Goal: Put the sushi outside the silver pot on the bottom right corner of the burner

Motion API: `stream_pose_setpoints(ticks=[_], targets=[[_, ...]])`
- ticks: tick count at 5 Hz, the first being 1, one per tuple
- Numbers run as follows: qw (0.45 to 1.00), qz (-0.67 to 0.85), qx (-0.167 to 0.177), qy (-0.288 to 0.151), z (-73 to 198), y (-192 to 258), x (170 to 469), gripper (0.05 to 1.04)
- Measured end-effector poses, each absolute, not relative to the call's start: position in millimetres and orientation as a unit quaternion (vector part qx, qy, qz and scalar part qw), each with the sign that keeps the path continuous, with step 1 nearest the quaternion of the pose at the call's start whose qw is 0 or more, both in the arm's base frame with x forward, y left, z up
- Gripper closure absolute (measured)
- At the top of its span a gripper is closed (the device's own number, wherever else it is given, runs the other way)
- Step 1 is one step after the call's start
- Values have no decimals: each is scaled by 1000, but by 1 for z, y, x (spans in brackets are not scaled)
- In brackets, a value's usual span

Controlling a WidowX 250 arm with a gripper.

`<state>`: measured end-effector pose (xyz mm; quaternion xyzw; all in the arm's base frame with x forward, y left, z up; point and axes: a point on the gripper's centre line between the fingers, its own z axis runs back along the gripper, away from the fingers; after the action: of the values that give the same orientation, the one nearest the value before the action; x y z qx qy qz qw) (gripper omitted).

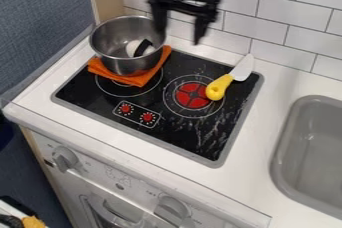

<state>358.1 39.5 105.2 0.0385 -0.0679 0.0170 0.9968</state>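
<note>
Because the sushi [139, 48] is lying inside the silver pot [125, 65], the gripper [180, 26], hanging wide open and empty, is calling for a centred, steep descent clear of the rim [91, 33].

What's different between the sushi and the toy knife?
The sushi sits inside the silver pot, but the knife is out of the pot, with its handle over the black stovetop. The sushi is short and chunky, while the knife is long. The sushi has a black band; the knife has a yellow handle. Both have some white on them.
</note>
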Motion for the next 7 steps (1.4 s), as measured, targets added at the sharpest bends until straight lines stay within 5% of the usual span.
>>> stream_pose_setpoints(ticks=[2,7], targets=[[992,96,60,-51,99,104,364,84],[985,134,95,46,20,119,393,83]])
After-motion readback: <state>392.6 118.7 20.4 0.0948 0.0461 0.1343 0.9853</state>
